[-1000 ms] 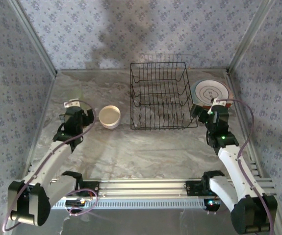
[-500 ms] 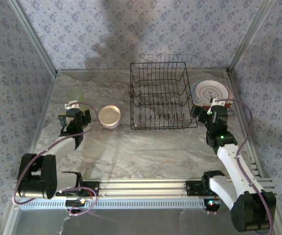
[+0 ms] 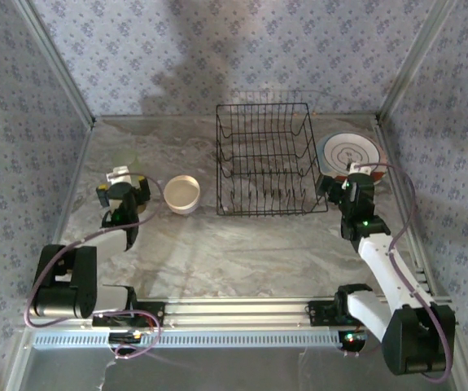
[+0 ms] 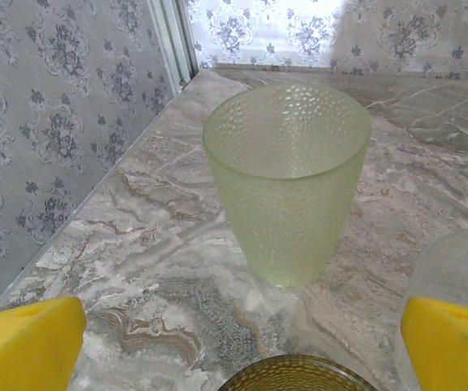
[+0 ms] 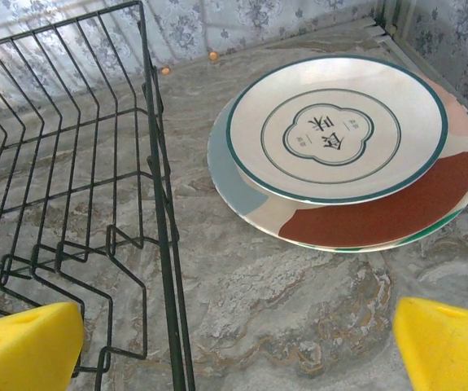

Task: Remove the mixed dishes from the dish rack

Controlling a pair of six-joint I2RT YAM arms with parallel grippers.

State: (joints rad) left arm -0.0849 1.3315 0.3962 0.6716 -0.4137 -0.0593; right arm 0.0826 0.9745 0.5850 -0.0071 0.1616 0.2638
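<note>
From its wrist camera, a frosted pale-green dimpled tumbler (image 4: 286, 187) stands before the wide left pincer (image 4: 238, 346). The wide right pincer (image 5: 238, 346) faces stacked round plates (image 5: 331, 130) beside the black wire rack (image 5: 159, 163)

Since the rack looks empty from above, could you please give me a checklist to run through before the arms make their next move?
1. Dish rack unloaded: ok, no dishes seen among its prongs from above.
2. Left gripper open, holding nothing: ok.
3. Right gripper open, holding nothing: ok.
4. Two plates stacked flat beside the rack: ok.
5. Pale green cup upright ahead of the left gripper: ok.
6. Right gripper apart from the rack's wire side: cannot tell; the wire passes close by.
</note>
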